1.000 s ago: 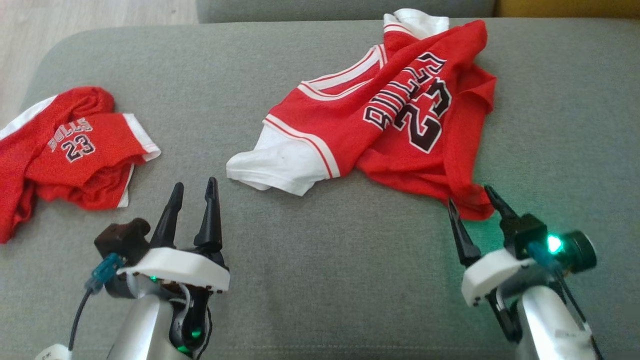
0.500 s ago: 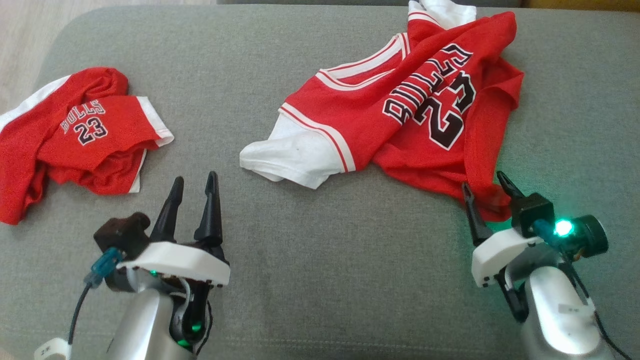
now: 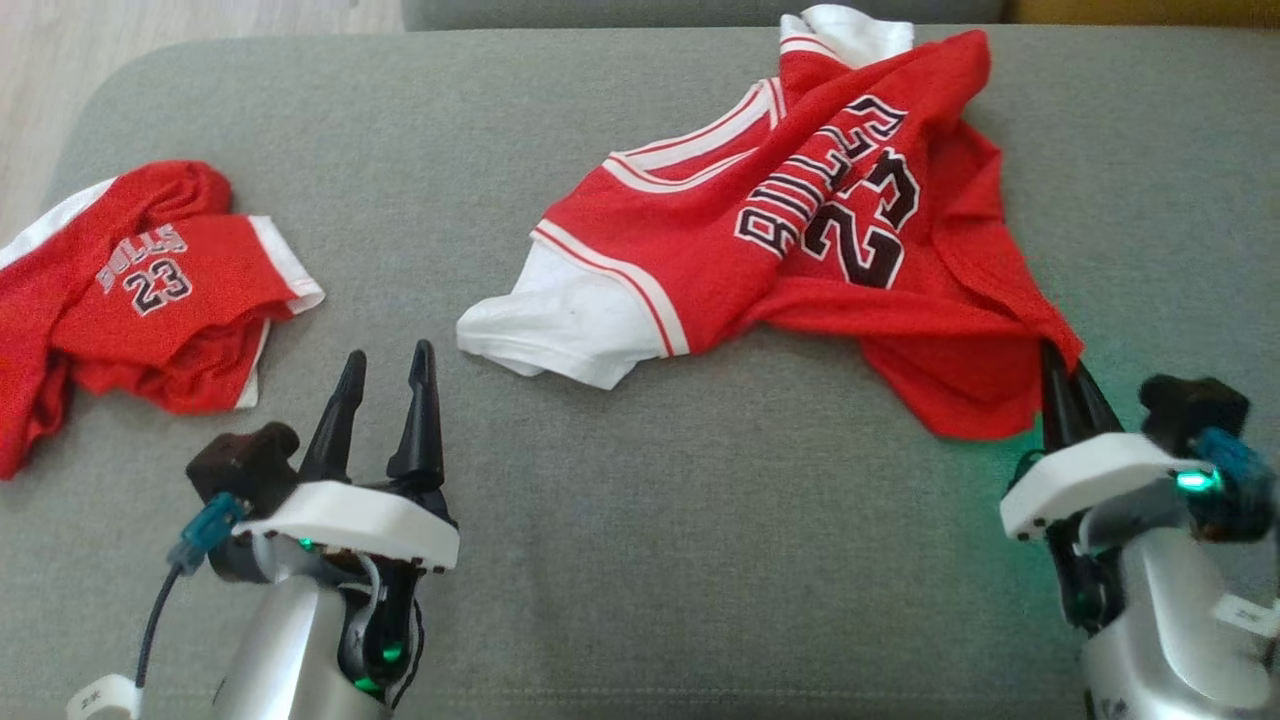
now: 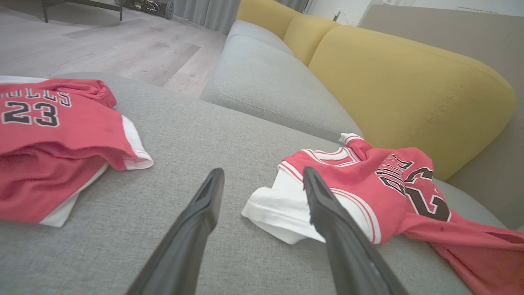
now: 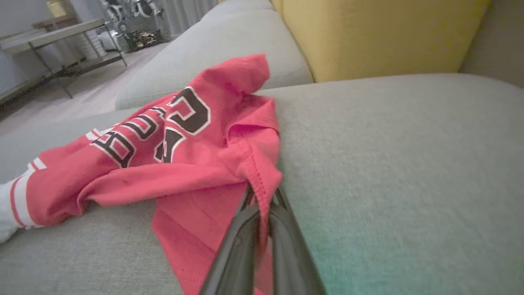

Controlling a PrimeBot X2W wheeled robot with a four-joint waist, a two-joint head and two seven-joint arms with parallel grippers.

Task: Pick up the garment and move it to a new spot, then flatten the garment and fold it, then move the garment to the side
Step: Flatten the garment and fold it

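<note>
The garment (image 3: 800,250) is a red jersey with white trim and a black "23", lying crumpled on the grey sofa seat (image 3: 640,520). My right gripper (image 3: 1066,372) is shut on its near right hem, and the cloth rises in a taut fold over the fingertips. The right wrist view shows that hem (image 5: 262,180) pinched between the closed fingers (image 5: 282,229). My left gripper (image 3: 386,362) stands open over bare cushion, near the garment's white sleeve (image 4: 282,209) and apart from it (image 4: 262,174).
A second, smaller red "23" jersey (image 3: 140,290) lies bunched at the seat's left end. Yellow back cushions (image 4: 401,82) rise behind the seat. Wooden floor (image 3: 40,60) lies past the left edge.
My right gripper has closed on the garment's hem and shifted right, drawing that corner out. The left arm has stayed put. The head camera has shifted slightly.
</note>
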